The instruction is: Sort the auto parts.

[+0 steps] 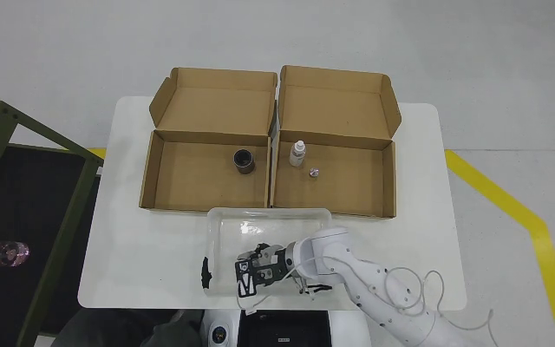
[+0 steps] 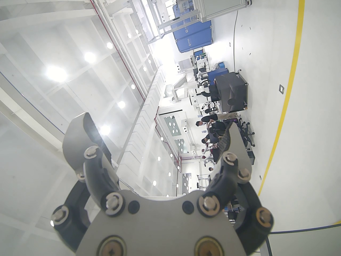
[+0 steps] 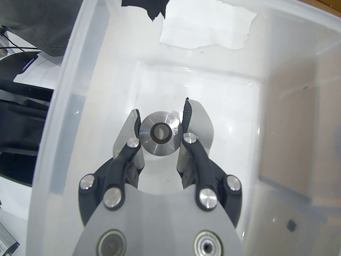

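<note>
Grip comes first: your right gripper [image 3: 161, 107] sits down inside the clear bin [image 3: 282, 3], its jaws closed against both sides of a round metal bushing [image 3: 159, 134]. The bushing is in the bin's front part, near the desk's front edge. The pads seem to catch only the flared rim, so I judge the hold shallow. Lift straight and slowly, and clear the bin's wall before you swing.

Beyond the bin, two cardboard boxes stand side by side toward the desk's back edge. The right box [image 1: 347, 186] holds a white bottle [image 1: 297, 153] and a small metal piece [image 1: 315, 172]; the left box [image 1: 186, 178] holds a dark ring [image 1: 244, 160]. The metal piece looks the nearer match, so aim there. Your left gripper [image 2: 157, 126] is spread wide and empty, pointing up away from the desk.
</note>
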Tool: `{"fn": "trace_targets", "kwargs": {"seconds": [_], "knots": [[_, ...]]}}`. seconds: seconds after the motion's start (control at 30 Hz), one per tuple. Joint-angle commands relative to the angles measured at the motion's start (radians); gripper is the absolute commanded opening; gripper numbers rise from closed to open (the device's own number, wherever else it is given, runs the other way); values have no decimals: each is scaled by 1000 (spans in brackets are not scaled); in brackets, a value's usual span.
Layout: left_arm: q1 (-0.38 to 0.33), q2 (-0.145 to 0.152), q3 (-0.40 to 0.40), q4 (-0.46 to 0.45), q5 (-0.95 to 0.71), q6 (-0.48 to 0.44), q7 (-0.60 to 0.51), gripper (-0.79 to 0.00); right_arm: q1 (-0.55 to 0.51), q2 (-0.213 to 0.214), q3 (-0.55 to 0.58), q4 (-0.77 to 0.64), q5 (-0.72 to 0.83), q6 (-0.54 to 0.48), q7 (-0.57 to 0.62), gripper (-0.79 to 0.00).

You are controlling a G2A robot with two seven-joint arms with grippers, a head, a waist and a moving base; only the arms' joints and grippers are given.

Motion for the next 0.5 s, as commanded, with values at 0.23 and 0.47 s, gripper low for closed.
{"fn": "trace_targets", "kwargs": {"seconds": [0.23,0.47], "knots": [[0,0,0,0,0,0,0,0,19,0,8,-29,22,16,-18,-785],[0,0,0,0,0,0,0,0,48,0,25,-70,38,30,-36,-785]]}}
